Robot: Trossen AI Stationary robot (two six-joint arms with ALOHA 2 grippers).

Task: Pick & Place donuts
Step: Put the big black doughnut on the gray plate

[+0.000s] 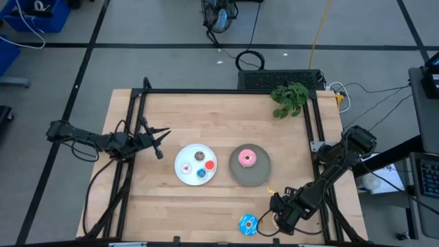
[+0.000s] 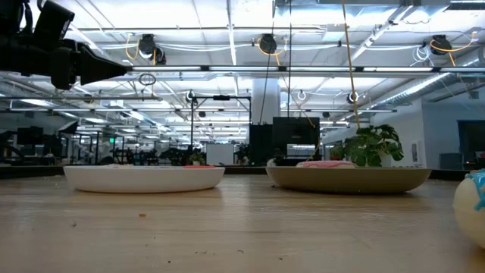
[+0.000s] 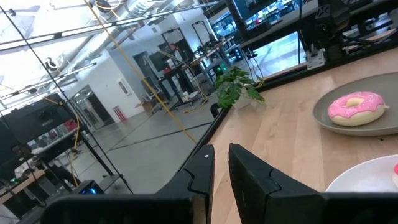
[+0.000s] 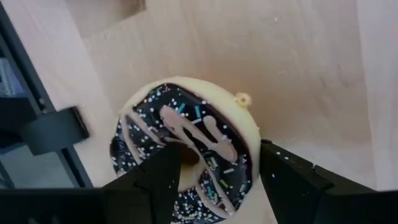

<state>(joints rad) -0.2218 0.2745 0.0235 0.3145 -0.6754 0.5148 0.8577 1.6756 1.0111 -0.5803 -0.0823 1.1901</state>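
Note:
A chocolate sprinkled donut (image 4: 186,149) lies flat on the table near its front right corner; the arm hides it in the high view. My right gripper (image 4: 217,162) (image 1: 280,207) points down over it, open. One finger stands over the hole and the other outside the rim. A blue donut (image 1: 247,223) lies left of it, by the front edge. A pink donut (image 1: 247,158) rests on the grey plate (image 1: 260,177). Several small donuts (image 1: 199,165) sit on the white plate (image 1: 182,175). My left gripper (image 3: 222,168) (image 1: 158,140) waits level at the table's left, a narrow gap between its fingers.
A small green plant (image 1: 289,99) stands at the table's far right. Black frame rails (image 1: 134,151) run along the left and right sides. Bare wood lies between the plates and the front edge. The blue donut (image 2: 474,205) shows at the low view's right border.

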